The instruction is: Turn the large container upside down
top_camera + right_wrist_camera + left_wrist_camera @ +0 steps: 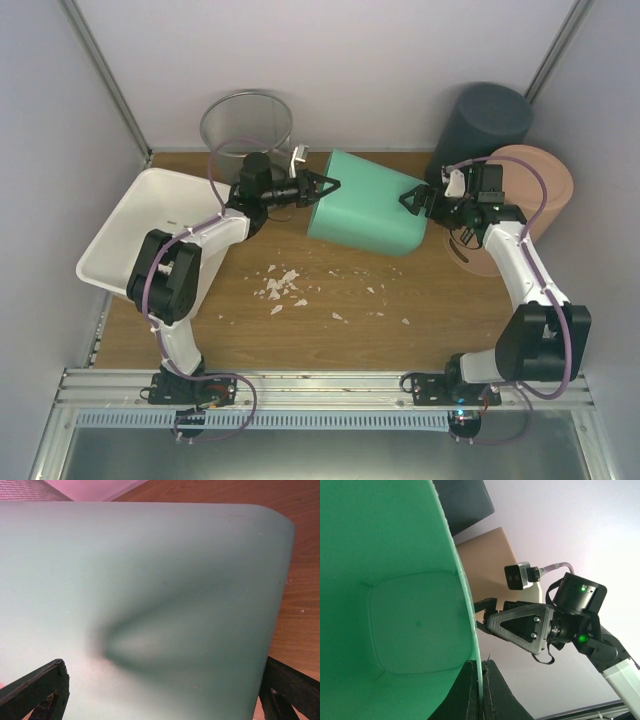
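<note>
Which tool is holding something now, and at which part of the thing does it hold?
The left tool pinches the green container at its rim. The right tool is open and holds nothing.

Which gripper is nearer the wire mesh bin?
Left. The left gripper sits just beside the wire mesh bin; the right gripper is beyond the green container, farther right.

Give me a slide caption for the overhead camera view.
Left gripper pinches the rim of the tipped green container; open right gripper sits at its opposite end.
</note>
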Motion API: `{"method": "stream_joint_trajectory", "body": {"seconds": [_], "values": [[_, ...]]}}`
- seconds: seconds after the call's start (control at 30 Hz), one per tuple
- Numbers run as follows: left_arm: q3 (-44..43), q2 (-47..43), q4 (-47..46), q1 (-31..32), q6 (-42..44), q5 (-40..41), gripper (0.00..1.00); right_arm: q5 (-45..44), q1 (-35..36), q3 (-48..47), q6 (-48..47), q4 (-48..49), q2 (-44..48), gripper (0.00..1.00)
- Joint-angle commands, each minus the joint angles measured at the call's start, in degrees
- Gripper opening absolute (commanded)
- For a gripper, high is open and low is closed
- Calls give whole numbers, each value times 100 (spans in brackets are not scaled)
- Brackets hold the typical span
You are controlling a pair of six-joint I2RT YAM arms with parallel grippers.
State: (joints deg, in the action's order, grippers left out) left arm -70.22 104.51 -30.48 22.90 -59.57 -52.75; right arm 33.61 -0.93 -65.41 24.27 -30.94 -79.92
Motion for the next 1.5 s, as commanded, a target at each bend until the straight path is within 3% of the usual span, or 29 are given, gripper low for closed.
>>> {"method": "stream_joint_trajectory", "body": {"seconds": [0.0,0.37,0.47,0.53,0.63,0.8,1.47], "values": [[-33,-243,-36,113,377,84,0,369,-16,-166,4,82,160,100],[-111,-290,835,145,1109,131,3,554,-13,-479,19,-23,315,100],[-85,-254,980,146,1237,61,16,608,-13,-595,38,-73,364,100],[-101,-190,1094,151,1282,-1,20,656,-13,-632,48,-78,388,100],[-129,-136,1216,151,1358,-54,36,701,-4,-703,58,-94,391,100],[-299,-35,1505,168,1539,-137,46,791,13,-883,60,-153,390,100],[-656,560,2643,344,2316,-631,60,866,531,-1737,40,-269,-112,100]]}}
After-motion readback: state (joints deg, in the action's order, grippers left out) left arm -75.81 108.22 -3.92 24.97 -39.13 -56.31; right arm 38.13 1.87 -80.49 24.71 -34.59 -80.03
